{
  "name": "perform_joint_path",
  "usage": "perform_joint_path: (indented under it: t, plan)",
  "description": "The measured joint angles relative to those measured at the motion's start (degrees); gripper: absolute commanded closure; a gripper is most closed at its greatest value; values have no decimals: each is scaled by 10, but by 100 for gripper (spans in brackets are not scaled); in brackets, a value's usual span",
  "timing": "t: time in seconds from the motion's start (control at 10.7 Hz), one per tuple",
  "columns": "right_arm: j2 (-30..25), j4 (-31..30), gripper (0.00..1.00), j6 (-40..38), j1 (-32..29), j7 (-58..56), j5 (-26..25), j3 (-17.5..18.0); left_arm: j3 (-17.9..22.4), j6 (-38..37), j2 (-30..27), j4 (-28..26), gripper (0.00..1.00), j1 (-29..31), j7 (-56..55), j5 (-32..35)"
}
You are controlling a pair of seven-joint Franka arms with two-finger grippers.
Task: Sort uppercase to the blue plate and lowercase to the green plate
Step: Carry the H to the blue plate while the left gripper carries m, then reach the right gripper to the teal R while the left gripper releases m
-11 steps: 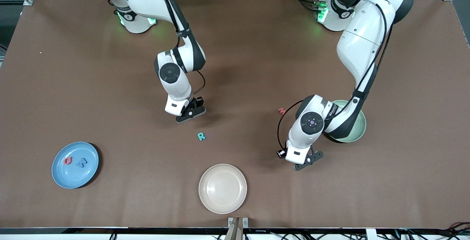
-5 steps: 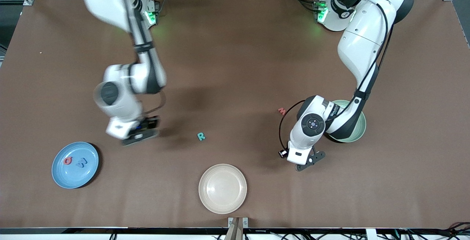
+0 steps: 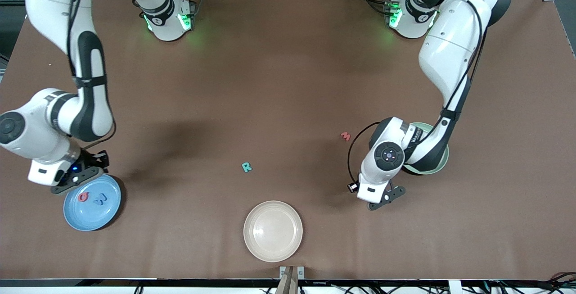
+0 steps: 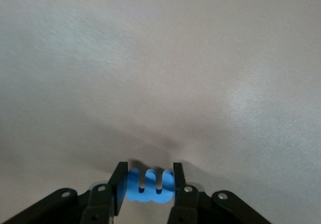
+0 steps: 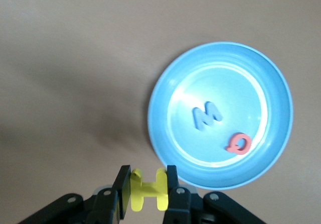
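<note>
My right gripper (image 3: 74,180) hangs over the blue plate's (image 3: 85,219) rim, shut on a yellow H (image 5: 149,190). In the right wrist view the blue plate (image 5: 271,98) holds a blue W (image 5: 207,116) and a red Q (image 5: 237,143); the front view shows the same Q (image 3: 83,196) and W (image 3: 100,199). My left gripper (image 3: 386,197) is over bare table beside the green plate (image 3: 443,152), shut on a blue E/m-shaped letter (image 4: 150,188). The left arm hides much of that plate. A teal R (image 3: 246,166) and a red w/m letter (image 3: 345,136) lie on the table.
A cream plate (image 3: 273,249) sits near the table's front edge, nearer the camera than the teal R. Brown table surface (image 3: 279,82) stretches between the two arms' bases.
The right arm has swung from the table's middle to the blue plate's edge, carrying the yellow H. The left gripper has drifted slightly toward the left arm's end.
</note>
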Motion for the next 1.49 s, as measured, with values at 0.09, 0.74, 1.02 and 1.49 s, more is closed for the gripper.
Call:
perform_joint_path:
  t: [0.09, 0.74, 1.02, 1.49]
  plan:
    - [7, 18, 51, 1, -36, -16, 0, 28, -3, -21, -10, 0, 73, 8, 11, 0]
    - [32, 73, 0, 2, -92, -16, 1, 116, -117, -114, -128, -127, 74, 178, 130, 0]
    - [34, 74, 0, -1, -20, 91, 1, 126, -163, -82, -180, -238, 75, 265, 168, 0]
    - [48, 74, 0, 2, 107, 189, 1, 129, -181, 31, -207, -359, 70, 323, 208, 9]
